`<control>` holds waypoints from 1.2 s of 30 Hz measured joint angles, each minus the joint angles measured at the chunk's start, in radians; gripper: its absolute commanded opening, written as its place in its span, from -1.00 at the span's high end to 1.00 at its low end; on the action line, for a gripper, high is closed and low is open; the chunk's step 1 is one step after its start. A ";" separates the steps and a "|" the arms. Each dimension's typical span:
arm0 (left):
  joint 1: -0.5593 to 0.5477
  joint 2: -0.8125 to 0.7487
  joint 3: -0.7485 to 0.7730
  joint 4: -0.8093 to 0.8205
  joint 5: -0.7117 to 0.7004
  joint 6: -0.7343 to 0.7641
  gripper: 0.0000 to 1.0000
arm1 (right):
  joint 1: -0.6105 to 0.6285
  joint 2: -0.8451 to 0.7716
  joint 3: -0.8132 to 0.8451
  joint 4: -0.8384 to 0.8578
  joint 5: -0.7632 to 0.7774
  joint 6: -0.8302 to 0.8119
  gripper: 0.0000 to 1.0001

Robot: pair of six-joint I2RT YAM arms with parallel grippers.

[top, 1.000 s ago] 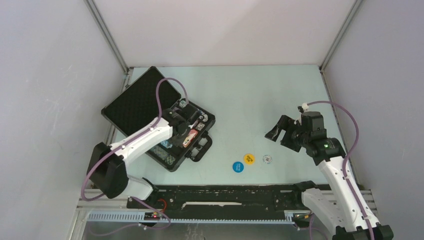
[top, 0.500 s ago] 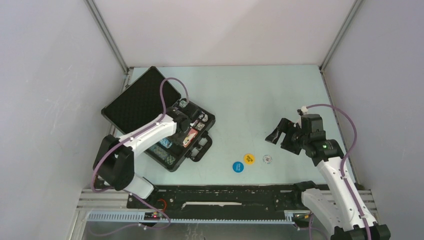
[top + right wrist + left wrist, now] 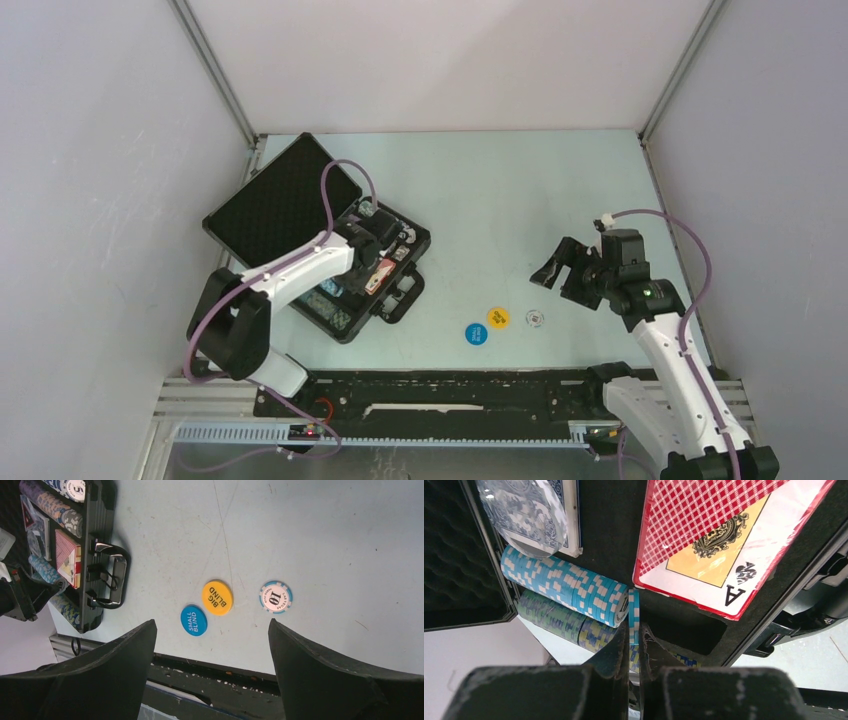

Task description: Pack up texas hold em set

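Observation:
The black briefcase (image 3: 352, 330) lies open at the left, its foam lid (image 3: 280, 198) tipped back. In the left wrist view, a red card deck (image 3: 709, 545), a blue deck (image 3: 570, 510) and rows of light-blue chips (image 3: 569, 587) and green chips (image 3: 556, 620) sit in it. My left gripper (image 3: 634, 630) is inside the case, shut on a light-blue chip (image 3: 634, 609) held on edge at the end of the light-blue row. My right gripper (image 3: 212, 625) hangs open above the table, over a yellow disc (image 3: 217, 597), a blue disc (image 3: 194, 620) and a white chip (image 3: 276, 597).
The case handle (image 3: 112, 582) points toward the discs. A black rail (image 3: 450, 385) runs along the near table edge. Grey walls with metal frame posts (image 3: 215, 75) close in the table on three sides.
The left arm's elbow swung inward while its gripper stayed in the case on the chip. The right gripper sank slightly toward the discs and stayed open.

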 measured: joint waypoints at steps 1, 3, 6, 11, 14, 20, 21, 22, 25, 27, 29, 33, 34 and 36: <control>0.001 0.000 -0.006 0.002 0.000 0.000 0.78 | 0.000 0.001 -0.003 0.001 -0.003 0.000 -0.82; 0.002 0.000 -0.018 0.003 0.000 0.000 0.70 | 0.000 0.002 -0.009 0.002 -0.008 0.000 -0.82; 0.003 0.000 -0.025 0.005 -0.007 -0.002 0.53 | -0.001 0.004 -0.018 0.008 -0.019 0.002 -0.82; 0.008 0.000 -0.025 0.005 -0.042 -0.010 0.31 | -0.001 0.005 -0.023 0.009 -0.032 0.002 -0.81; 0.009 -0.001 -0.025 0.005 -0.057 -0.015 0.18 | -0.001 0.003 -0.023 0.009 -0.036 0.002 -0.81; 0.010 -0.014 -0.028 0.010 -0.122 -0.035 -0.10 | -0.001 -0.002 -0.024 0.009 -0.042 0.003 -0.80; 0.013 -0.017 -0.029 0.010 -0.135 -0.037 -0.09 | -0.001 -0.002 -0.025 0.009 -0.044 0.003 -0.80; 0.016 -0.017 -0.030 0.011 -0.143 -0.040 -0.08 | -0.001 -0.002 -0.026 0.009 -0.046 0.004 -0.80; 0.031 -0.017 -0.031 0.011 -0.151 -0.054 -0.10 | -0.001 -0.006 -0.034 0.008 -0.049 0.006 -0.84; 0.031 -0.017 -0.031 0.011 -0.152 -0.061 -0.16 | -0.001 -0.011 -0.039 0.008 -0.051 0.006 -0.99; 0.032 -0.022 -0.031 0.011 -0.153 -0.061 -0.20 | 0.002 -0.023 -0.046 0.009 -0.056 0.007 -0.99; 0.037 -0.066 -0.042 0.014 -0.154 -0.061 -0.29 | 0.061 -0.060 -0.060 0.015 -0.025 0.019 -0.99; 0.038 -0.078 -0.042 0.015 -0.153 -0.061 -0.42 | 0.084 -0.058 -0.060 0.016 -0.008 0.024 -0.99; 0.039 -0.113 -0.042 0.018 -0.141 -0.061 -0.62 | 0.129 -0.036 -0.056 0.013 0.042 0.043 -0.99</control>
